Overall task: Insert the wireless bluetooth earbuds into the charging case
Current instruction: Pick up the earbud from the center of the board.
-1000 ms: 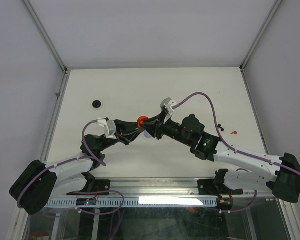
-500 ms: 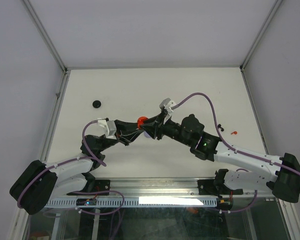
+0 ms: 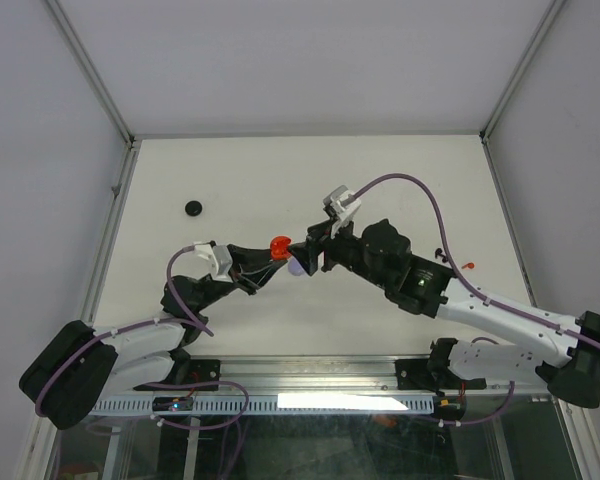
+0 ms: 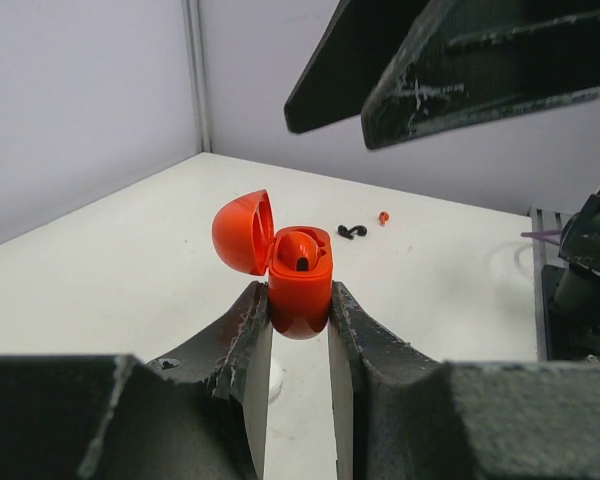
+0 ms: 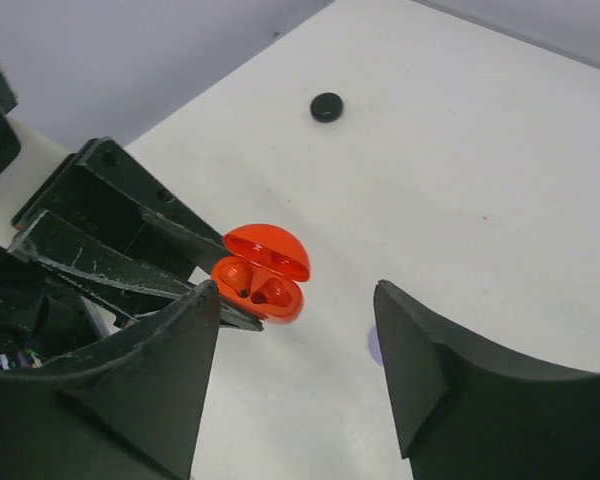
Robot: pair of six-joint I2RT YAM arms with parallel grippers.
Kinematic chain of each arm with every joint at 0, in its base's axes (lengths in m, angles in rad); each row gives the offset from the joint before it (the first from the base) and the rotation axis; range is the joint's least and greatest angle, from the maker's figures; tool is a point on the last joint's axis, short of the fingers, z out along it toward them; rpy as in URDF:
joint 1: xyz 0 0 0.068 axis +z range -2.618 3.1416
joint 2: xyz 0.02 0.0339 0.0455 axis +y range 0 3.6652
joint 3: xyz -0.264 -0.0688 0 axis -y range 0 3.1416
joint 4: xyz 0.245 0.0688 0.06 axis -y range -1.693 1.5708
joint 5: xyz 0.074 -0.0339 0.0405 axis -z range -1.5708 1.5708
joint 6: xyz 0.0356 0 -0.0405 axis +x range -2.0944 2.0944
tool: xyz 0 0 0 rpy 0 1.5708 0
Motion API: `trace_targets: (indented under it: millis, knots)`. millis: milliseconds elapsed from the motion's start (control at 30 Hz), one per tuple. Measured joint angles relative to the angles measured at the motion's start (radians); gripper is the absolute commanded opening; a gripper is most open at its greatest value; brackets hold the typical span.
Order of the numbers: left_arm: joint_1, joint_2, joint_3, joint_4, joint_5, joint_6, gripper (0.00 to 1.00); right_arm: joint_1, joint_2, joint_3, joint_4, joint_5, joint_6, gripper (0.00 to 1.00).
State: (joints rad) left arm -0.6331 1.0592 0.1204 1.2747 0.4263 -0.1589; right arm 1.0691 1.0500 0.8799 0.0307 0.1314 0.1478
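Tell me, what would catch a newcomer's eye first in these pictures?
First comes the bright orange case, its lid flipped open, pinched in the left gripper over the middle of the white table. The right gripper hangs open close beside it, holding nothing. A small black disc lies alone toward the table's far left.

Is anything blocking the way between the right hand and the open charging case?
Nothing visible does. The right hand hangs open close over the charging case. The left hand grips the case upright with its lid flipped back, and the gap between them looks clear.
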Motion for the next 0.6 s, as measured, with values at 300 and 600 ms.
trace_targets:
  millis: [300,600]
  knots:
    - [0.0,-0.019,-0.038,-0.029,-0.051,0.057,0.0,-0.085,-0.021,0.089,-0.301,0.203,0.032,0.77]
    - [0.0,-0.026,-0.071,-0.034,-0.082,0.15,0.0,-0.384,-0.021,0.115,-0.554,0.277,0.128,0.78]
